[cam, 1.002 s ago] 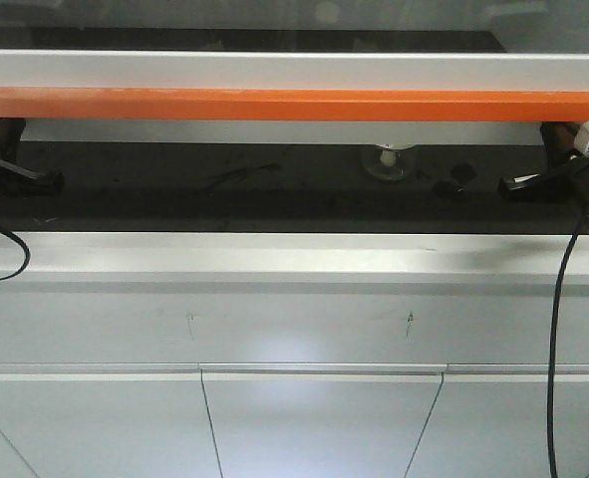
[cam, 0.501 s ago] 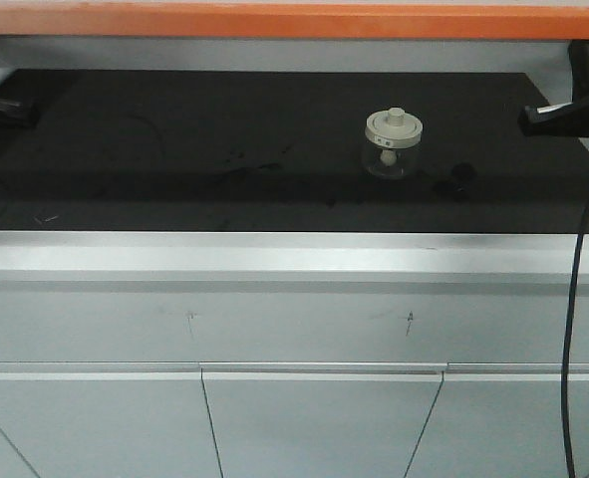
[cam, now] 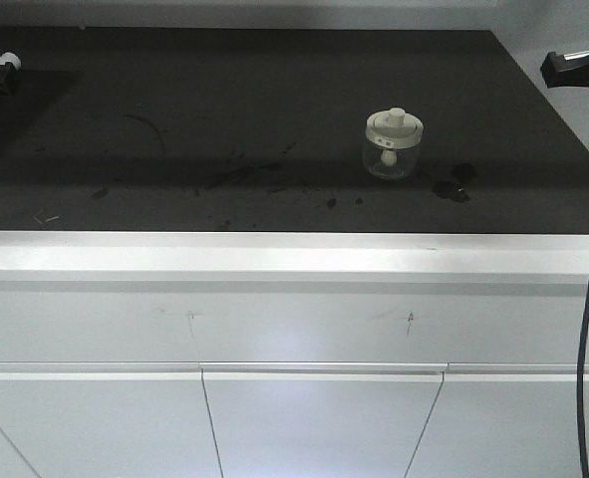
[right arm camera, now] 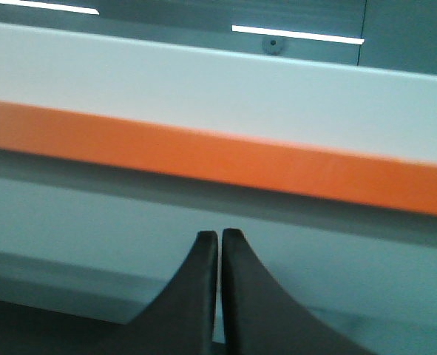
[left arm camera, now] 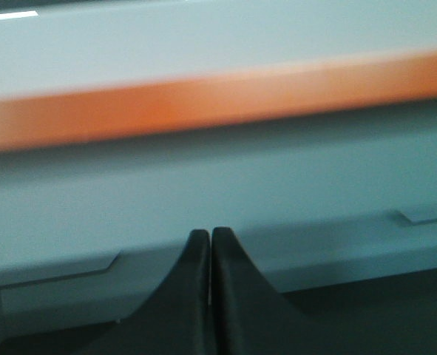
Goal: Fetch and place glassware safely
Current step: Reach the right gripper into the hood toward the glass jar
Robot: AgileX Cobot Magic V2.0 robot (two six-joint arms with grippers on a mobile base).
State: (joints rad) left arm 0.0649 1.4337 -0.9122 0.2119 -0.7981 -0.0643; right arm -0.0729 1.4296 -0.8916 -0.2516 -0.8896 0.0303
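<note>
Since half a second ago, the orange band (right arm camera: 203, 159) has slid out of the top of our front view, and the black countertop (cam: 224, 100) now shows all the way to its back edge. We see the glass jar (cam: 393, 159) standing upright on that surface, right of the middle, its cream-white lid (cam: 395, 124) seated with the knob up. A few dark smudges (cam: 451, 186) lie just beside it on the right. Our left gripper (left arm camera: 210, 240) has its two dark fingers pressed together on nothing. Our right gripper (right arm camera: 219, 240) is likewise closed, with only a hairline slit between the fingers. Both sit at the upper corners of the front view, well apart from the jar. Each wrist view faces the blurred orange band on a pale surface.
</note>
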